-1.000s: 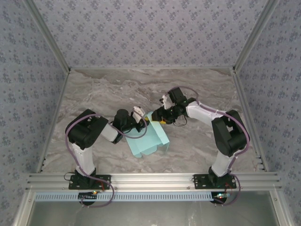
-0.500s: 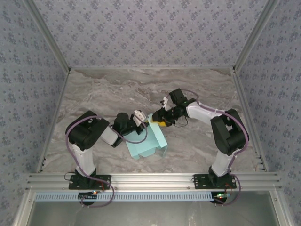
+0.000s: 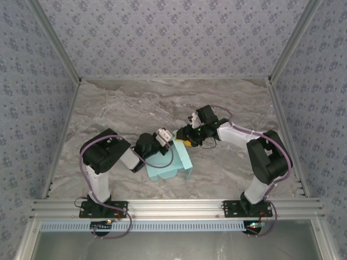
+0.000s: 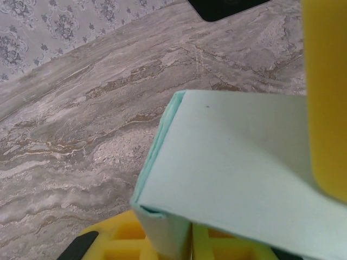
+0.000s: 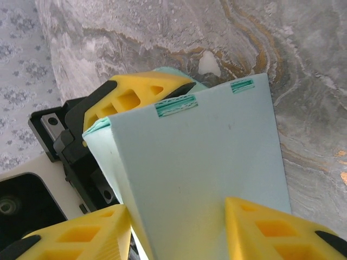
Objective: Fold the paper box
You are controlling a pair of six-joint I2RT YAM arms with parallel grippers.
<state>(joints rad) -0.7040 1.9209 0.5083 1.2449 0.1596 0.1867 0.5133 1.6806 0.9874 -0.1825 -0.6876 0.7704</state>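
The paper box (image 3: 172, 164) is light mint card, part folded, lying at the table's middle. In the left wrist view its top panel (image 4: 238, 173) fills the right half. My left gripper (image 3: 165, 142) (image 4: 165, 241) is shut on the box's side wall at the far corner, with a yellow finger (image 4: 122, 238) on each side. My right gripper (image 3: 183, 140) (image 5: 179, 230) stands open astride the box's far edge. Its left finger (image 5: 76, 233) stays a little off the side wall, and its right finger (image 5: 276, 227) lies over the top panel (image 5: 206, 162). Two slits (image 5: 176, 105) show at the panel's far edge.
The grey marbled table (image 3: 119, 108) is bare around the box. Patterned walls (image 3: 173, 38) close it in at the back and both sides. A metal rail (image 3: 173, 207) runs along the near edge by the arm bases.
Both grippers and the box have shifted a little toward the near edge. The left arm's elbow has moved right, and the box looks more closed up.
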